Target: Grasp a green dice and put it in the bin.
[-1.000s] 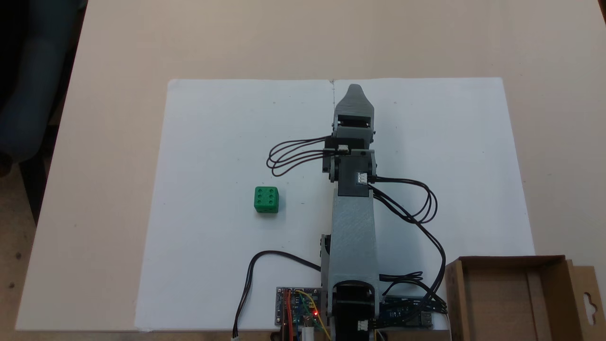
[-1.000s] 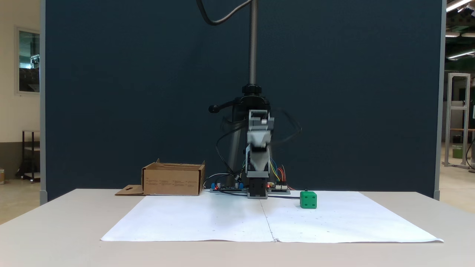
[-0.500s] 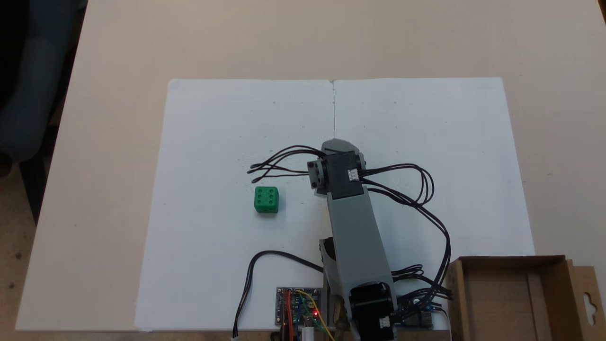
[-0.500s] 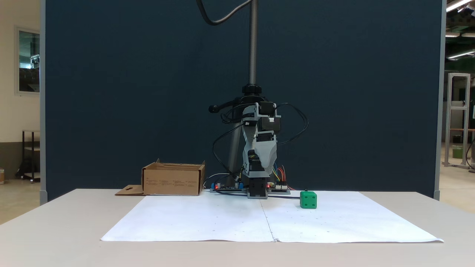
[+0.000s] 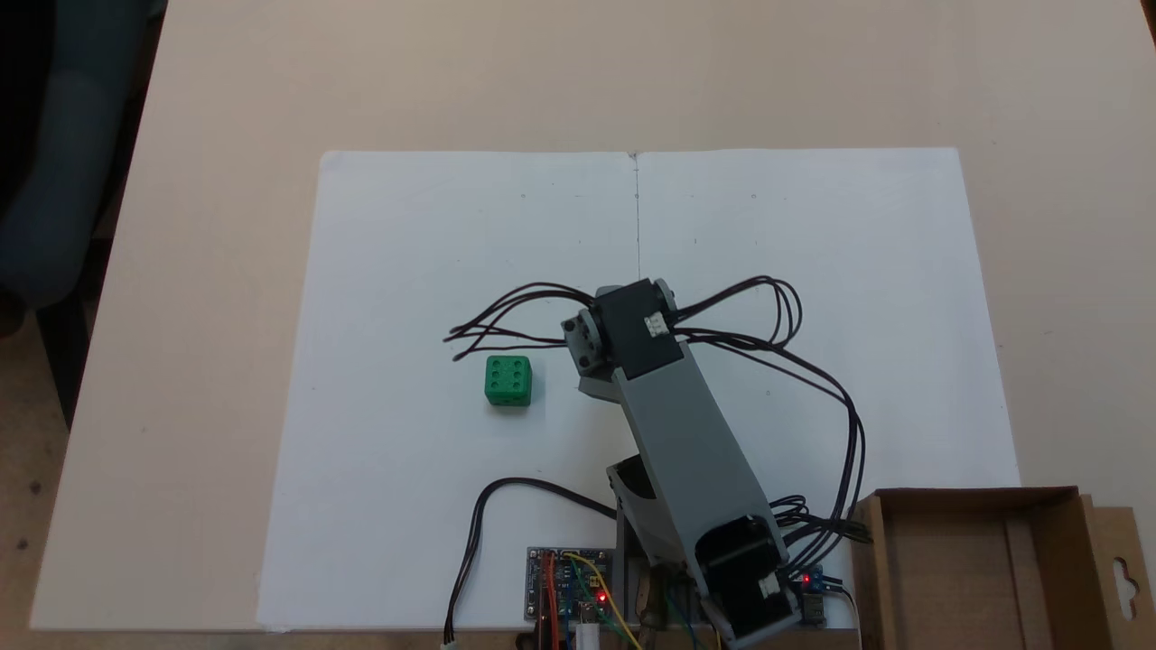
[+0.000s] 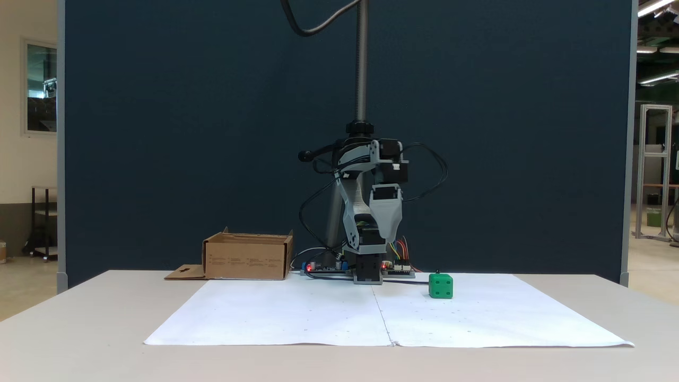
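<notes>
Green dice (image 6: 441,285) on white paper (image 6: 387,318), at 4 o'clock from the raised gripper (image 6: 385,233); cardboard bin (image 6: 247,257) at 9 o'clock.

We find no text we can read. The bin (image 6: 247,258) carries a few faint printed lines on the wall facing a fixed view, too small to make out. The green dice (image 5: 508,379) shows six pips on its top face, and its side faces (image 6: 441,286) show pips we cannot count surely.
</notes>
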